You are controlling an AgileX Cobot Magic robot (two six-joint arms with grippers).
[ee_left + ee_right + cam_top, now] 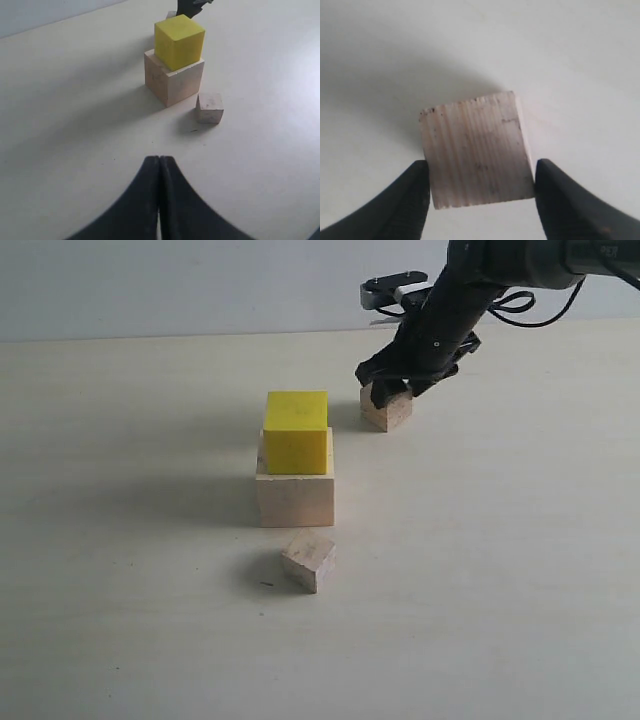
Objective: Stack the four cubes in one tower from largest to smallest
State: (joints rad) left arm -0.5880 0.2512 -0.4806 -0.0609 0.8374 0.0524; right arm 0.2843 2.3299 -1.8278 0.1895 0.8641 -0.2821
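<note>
Halfway done: the yellow cube (296, 432) is sitting on the large wooden cube (295, 500), the right gripper (390, 390) is clamping its fingers (400, 200) on the rear small cube (386, 412) on the desk (500, 590), the front small cube (308, 562) is waiting, and the left gripper (159, 200) is idling clenched.

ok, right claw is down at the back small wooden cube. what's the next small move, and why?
Probably slide the cube over the table toward the front right. The fingers of the right claw look pressed on both sides of the small pale wooden cube, which sits on the table. The bright yellow cube has a bare top that stands higher.
</note>
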